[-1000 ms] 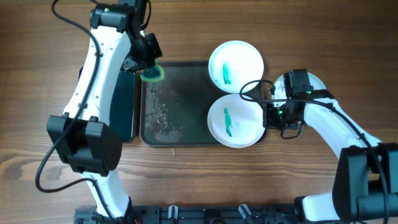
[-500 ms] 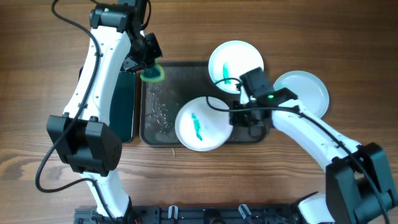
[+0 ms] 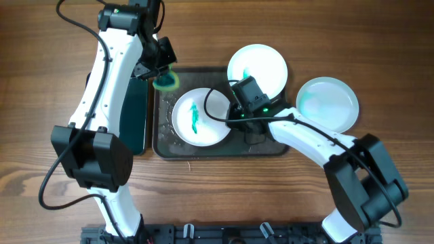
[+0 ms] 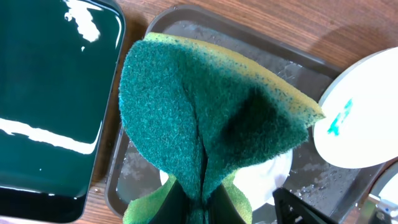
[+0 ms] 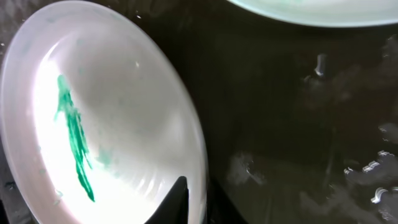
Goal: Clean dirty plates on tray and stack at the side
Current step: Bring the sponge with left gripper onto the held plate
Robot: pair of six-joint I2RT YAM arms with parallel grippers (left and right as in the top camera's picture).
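Observation:
The dark tray (image 3: 166, 144) lies mid-table, its floor wet. My right gripper (image 3: 233, 112) is slightly open around the right rim of a white plate (image 3: 198, 116) with a teal smear, which lies on the tray's left-middle. In the right wrist view one finger (image 5: 186, 200) lies over that plate's rim (image 5: 93, 124). A second smeared plate (image 3: 258, 66) sits at the tray's back right corner. A third plate (image 3: 328, 104) with faint teal residue lies on the table to the right. My left gripper (image 3: 163, 73) is shut on a green-yellow sponge (image 4: 211, 112) above the tray's back left corner.
A narrow glossy dark green tray (image 3: 136, 115) lies along the big tray's left side, also in the left wrist view (image 4: 43, 93). Bare wooden table surrounds the trays. The right arm stretches across the tray's right half.
My right gripper has slid the smeared plate leftward from the tray's right end to its left-middle, uncovering the third plate on the table. The left arm and sponge have not moved.

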